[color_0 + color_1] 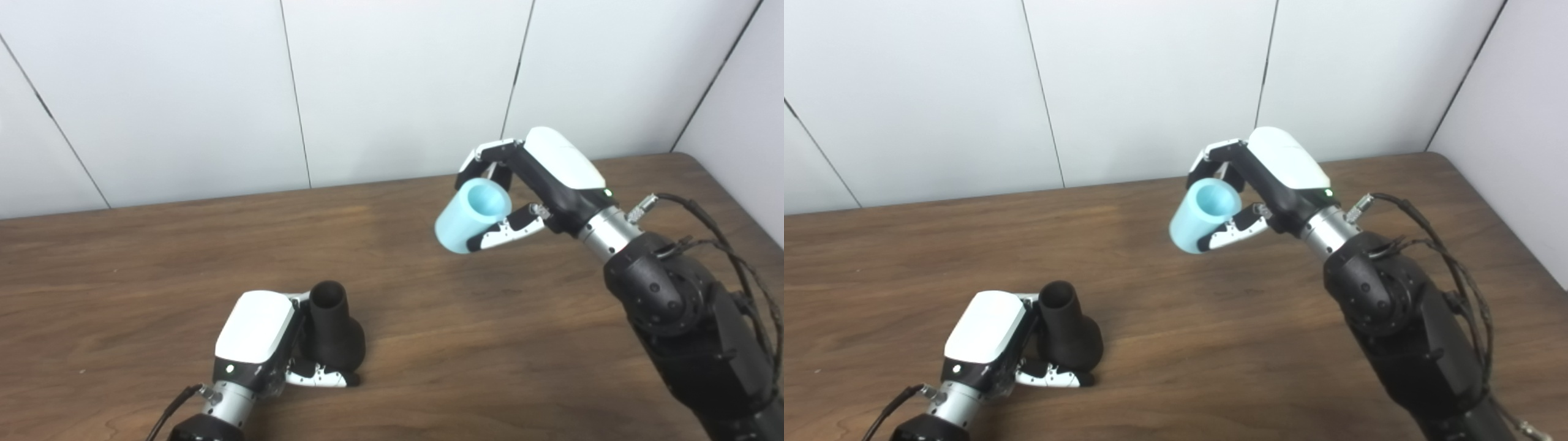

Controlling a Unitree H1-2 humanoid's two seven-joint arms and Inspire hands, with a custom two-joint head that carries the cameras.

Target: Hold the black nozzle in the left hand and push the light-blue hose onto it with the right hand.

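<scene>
Left hand [260, 343] sits low at the near left of the table [153, 257], white back facing up, fingers wrapped around the black nozzle [334, 331]. It is grasping the nozzle at its wider lower body; thumb [321, 378] lies across the near side of the base. Nozzle stands roughly upright, flared base on or just at the wood surface, narrow open mouth pointing up and slightly far. Contact with the table can't be confirmed, the base is partly hidden by the fingers.

Right hand [1268, 177] is raised above the table at the far right, wrist angled down toward the left. It is grasping the light-blue hose [1203, 217], a short pale cylinder, between upper fingers [1213, 156] on the far side and thumb on the near side. Hose is tilted, one open end facing up and right toward the palm, other end pointing down and left. Hose is clear of the table, in the air.

Hose and nozzle are well apart, nozzle near left, hose far right. Dark cables [1451, 257] run along the right forearm. White wall panels [1151, 86] stand behind the table.
</scene>
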